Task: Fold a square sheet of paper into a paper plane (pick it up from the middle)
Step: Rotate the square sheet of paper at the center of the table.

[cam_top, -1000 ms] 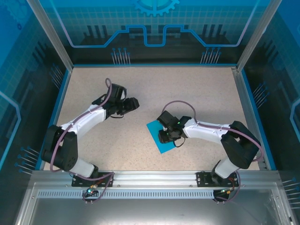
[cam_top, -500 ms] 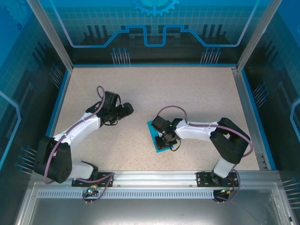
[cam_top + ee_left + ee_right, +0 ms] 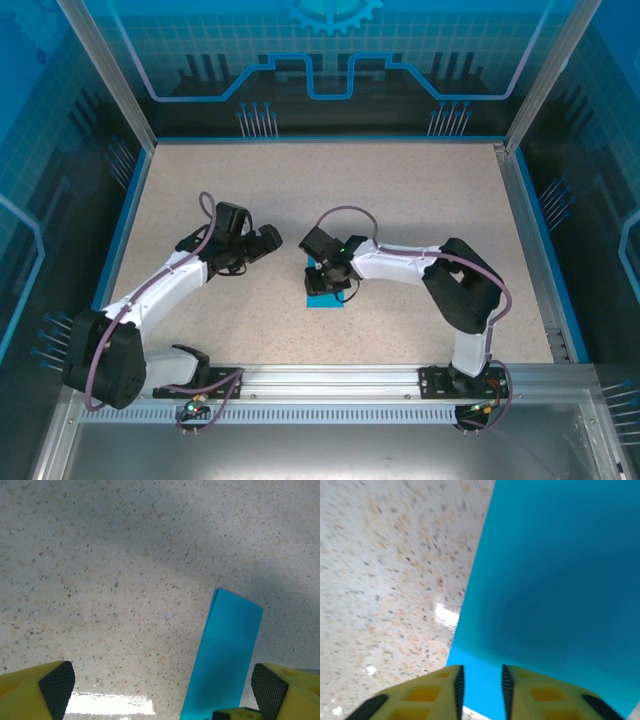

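Note:
The teal-blue square sheet of paper [image 3: 322, 298] lies on the speckled table near the middle and looks folded into a narrow strip. My right gripper [image 3: 328, 273] stands over its far end. In the right wrist view the paper [image 3: 555, 580] shows two layers, and the right gripper [image 3: 480, 672] rests on its near edge with the jaws a narrow gap apart, nothing pinched between them. My left gripper [image 3: 268, 240] hangs to the left of the paper, wide open and empty. In the left wrist view the strip [image 3: 227, 650] lies just inside the right fingertip [image 3: 272, 690] of the left gripper [image 3: 162, 687].
The speckled table [image 3: 420, 200] is ringed by a blue rim and metal frame posts [image 3: 520, 120]. The right arm's elbow [image 3: 460, 280] rises at the right of the paper. A silver rail [image 3: 330, 378] runs along the near edge by the arm bases.
The right gripper has slid left across the table, dragging the paper with it; the paper now looks narrower. The left gripper has opened wider and drawn back slightly toward the near left.

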`<state>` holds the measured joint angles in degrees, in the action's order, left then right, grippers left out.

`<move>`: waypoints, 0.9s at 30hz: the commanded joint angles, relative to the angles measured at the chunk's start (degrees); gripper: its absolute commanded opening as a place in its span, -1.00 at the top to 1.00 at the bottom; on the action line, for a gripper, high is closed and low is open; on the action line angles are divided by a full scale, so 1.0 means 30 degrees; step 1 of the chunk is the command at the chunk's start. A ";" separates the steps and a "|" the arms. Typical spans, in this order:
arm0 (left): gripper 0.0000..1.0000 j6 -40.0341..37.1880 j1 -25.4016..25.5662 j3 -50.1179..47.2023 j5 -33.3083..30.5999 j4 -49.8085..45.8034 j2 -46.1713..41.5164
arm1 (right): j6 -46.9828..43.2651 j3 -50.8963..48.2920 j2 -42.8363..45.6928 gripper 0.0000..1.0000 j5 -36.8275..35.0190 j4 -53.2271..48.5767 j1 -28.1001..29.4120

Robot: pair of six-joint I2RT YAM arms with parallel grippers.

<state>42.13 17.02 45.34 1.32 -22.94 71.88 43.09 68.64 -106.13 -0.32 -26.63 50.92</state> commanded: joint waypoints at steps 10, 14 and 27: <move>-0.97 0.0919 -0.0080 -0.0899 0.3926 0.0657 0.0290 | -0.1138 0.2657 -0.1442 0.27 0.0573 0.0307 -0.3903; -0.97 0.1021 0.0406 -0.0750 0.4680 0.0894 0.0931 | -0.1355 0.3739 -0.2596 0.27 0.1090 0.0381 -0.4507; -0.94 0.1835 0.3184 0.0358 0.6899 0.1426 0.4062 | -0.0752 0.3309 -0.4412 0.27 0.2394 0.1087 -0.5790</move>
<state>45.74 25.54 44.62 18.02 -19.92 82.67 40.16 80.03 -118.10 5.23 -24.25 34.81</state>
